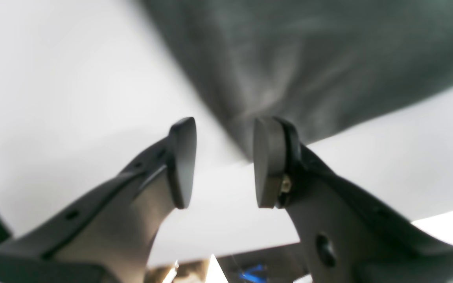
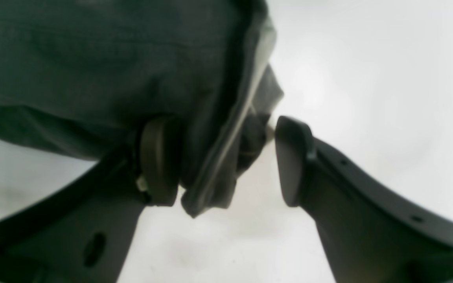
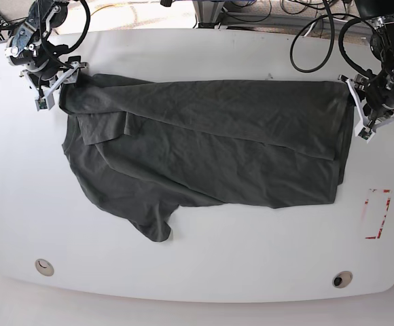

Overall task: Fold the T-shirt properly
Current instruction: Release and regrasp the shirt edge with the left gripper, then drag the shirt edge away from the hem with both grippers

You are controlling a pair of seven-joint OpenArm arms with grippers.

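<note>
The dark grey T-shirt (image 3: 204, 146) lies spread across the white table (image 3: 251, 251), its far long edge folded over toward the middle. My right gripper (image 3: 51, 92) is at the shirt's far left corner. In the right wrist view it (image 2: 226, 161) is open, and a bunched hem of the T-shirt (image 2: 210, 157) rests against the left pad (image 2: 159, 161), with a gap to the other finger (image 2: 293, 161). My left gripper (image 3: 360, 112) is at the shirt's far right edge. In the left wrist view it (image 1: 224, 161) is open, with a T-shirt corner (image 1: 289, 70) just beyond the pads.
A red-outlined rectangle (image 3: 377, 214) is marked on the table near the right edge. Two round holes (image 3: 44, 267) (image 3: 342, 279) sit near the front edge. Cables (image 3: 312, 34) run along the back of the table.
</note>
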